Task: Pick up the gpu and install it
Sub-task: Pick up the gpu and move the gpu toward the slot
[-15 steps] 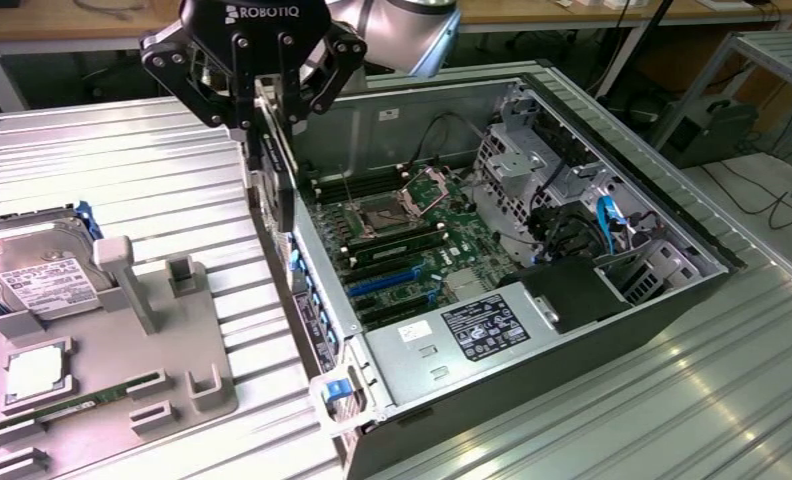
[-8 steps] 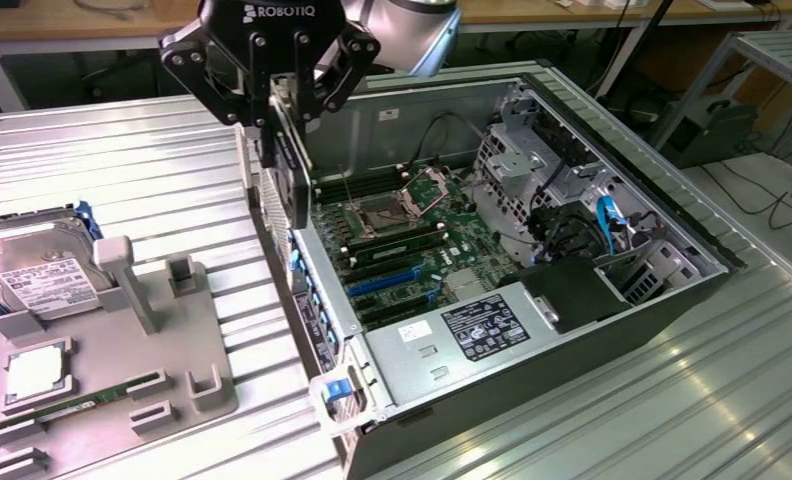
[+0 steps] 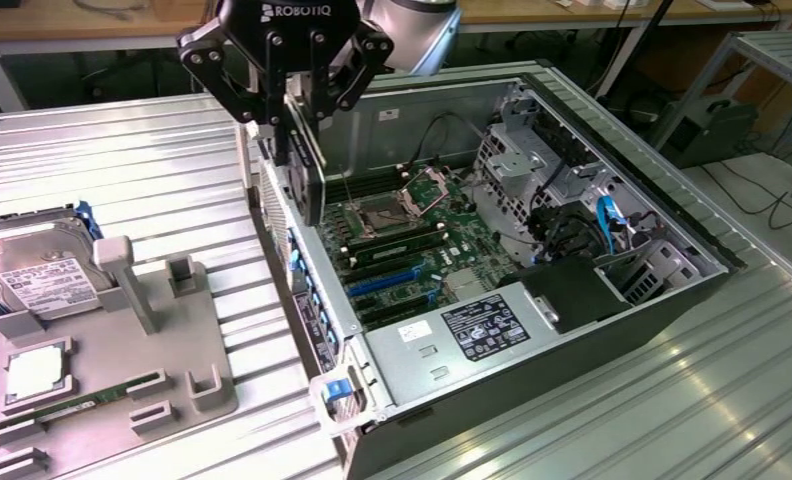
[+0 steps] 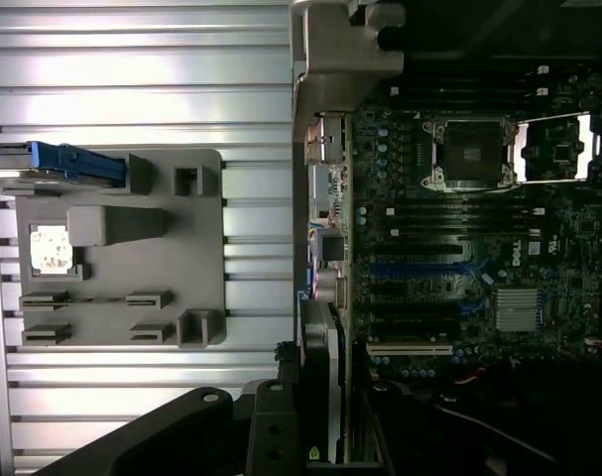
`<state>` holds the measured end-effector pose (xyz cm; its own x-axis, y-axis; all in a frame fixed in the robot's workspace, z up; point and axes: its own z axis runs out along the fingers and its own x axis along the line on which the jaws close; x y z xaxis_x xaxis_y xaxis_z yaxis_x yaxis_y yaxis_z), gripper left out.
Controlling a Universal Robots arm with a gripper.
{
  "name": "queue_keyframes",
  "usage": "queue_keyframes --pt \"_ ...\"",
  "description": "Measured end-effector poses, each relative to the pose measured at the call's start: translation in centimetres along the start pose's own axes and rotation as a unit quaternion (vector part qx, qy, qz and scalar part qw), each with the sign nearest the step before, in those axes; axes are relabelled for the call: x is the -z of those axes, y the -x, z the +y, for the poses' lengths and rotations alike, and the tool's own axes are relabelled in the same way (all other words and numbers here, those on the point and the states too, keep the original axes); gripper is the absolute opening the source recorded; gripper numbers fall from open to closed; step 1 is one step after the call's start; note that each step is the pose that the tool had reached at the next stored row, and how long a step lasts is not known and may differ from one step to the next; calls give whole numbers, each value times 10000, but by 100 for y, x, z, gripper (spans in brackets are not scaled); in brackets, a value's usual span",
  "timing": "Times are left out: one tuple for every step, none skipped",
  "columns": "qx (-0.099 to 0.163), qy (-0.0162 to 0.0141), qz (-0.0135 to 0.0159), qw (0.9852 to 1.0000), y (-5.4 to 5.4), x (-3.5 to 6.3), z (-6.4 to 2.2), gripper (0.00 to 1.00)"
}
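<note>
claw: black, white lettering on its body
gpu: black, with a pale stripe along one edge
desk: silver, ribbed in parallel stripes
holder: plain grey, at eight o'clock from the case
hard drive: silver, white label with dark print
motherboard: dark green, with blue and black slots
power supply: silver, black label with white print
case: grey metal
cable: blue
</note>
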<state>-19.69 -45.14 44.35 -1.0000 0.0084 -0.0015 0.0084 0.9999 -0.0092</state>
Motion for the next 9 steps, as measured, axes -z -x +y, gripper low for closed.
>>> queue_keyframes --pt "0 0 0 10000 24 0 0 28" --pt "0 0 0 10000 40 0 0 28" --pt "0 0 0 10000 55 0 0 28" --pt "0 0 0 10000 71 0 1 28" --pt "0 0 0 10000 83 0 1 28" --pt "0 0 0 10000 95 0 1 28" --pt "0 0 0 10000 109 0 1 28" --pt "0 0 0 10000 121 0 1 28" --pt "0 0 0 10000 133 0 1 28"
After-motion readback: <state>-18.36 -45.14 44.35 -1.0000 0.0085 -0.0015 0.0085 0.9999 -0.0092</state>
